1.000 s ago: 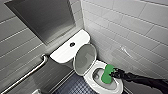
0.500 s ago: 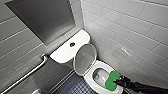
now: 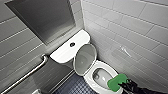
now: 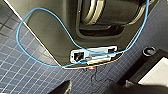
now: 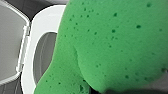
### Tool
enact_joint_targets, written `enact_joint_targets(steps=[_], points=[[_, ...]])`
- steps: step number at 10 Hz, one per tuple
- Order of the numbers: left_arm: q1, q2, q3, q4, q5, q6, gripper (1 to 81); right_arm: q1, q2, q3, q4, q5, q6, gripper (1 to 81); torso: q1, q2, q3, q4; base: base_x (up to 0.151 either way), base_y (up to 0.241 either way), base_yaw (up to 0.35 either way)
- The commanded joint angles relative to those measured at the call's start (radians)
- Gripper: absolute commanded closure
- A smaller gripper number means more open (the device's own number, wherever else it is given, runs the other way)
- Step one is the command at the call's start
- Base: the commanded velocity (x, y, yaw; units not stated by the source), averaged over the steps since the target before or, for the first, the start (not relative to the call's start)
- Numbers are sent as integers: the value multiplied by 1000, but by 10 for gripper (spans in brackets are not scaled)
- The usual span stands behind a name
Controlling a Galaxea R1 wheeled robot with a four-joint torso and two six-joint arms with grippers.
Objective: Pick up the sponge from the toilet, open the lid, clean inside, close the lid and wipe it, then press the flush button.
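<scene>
While the lid (image 3: pixel 85 58) stands open against the tank top (image 3: pixel 62 53), stock and hazards read as follows.

1. Sponge (image 3: pixel 117 82): green, clamped in right gripper (image 3: pixel 125 84) by its narrow middle. Rest juts free over front-right rim of toilet (image 3: pixel 88 80), at edge of bowl opening. Touching rim or just above it: cannot tell.
2. Right gripper: dark, comes in from lower right, jaws shut on item 1. Tiled wall (image 3: pixel 130 30) close beside arm.
3. Left gripper (image 4: pixel 92 88): low over floor (image 4: pixel 22 62) beside robot's base; open or closed, cannot tell.
4. Flush button (image 3: pixel 72 44): centre of tank top, well apart from sponge.
5. Blue cable (image 4: pixel 27 17): loose loop across base.

Risks, est.:
- Slip. Grip sits at narrow middle only, so hard press on glossy ceramic prob. folds or twists sponge out; it would drop into bowl.
- Rim strike. Reaching down inside w/ short overhang could bring gripper onto seat rim before sponge meets ceramic.
- Lid fall. Lid leans on tank, nothing seen holding it; a knock from arm may tip it fwd onto sponge and gripper.
- Wall. Little room on right; wide sweep may scrape tiles.
- Cable. Loop could snag if left arm swings near.
</scene>
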Motion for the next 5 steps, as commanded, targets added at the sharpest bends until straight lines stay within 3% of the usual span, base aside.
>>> enact_joint_targets(steps=[1, 3, 5], points=[[42, 13, -13, 5, 92, 5, 10, -12, -87, 81, 31, -26, 3, 811, 0, 0, 0, 0, 0, 0, 0], [42, 37, -54, 6, 85, 5, 10, -29, -90, 118, 31, -25, 3, 811, 0, 0, 0, 0, 0, 0, 0], [42, 46, -62, 12, 85, 5, 10, 30, -96, 158, 35, -39, 3, 811, 0, 0, 0, 0, 0, 0, 0]])
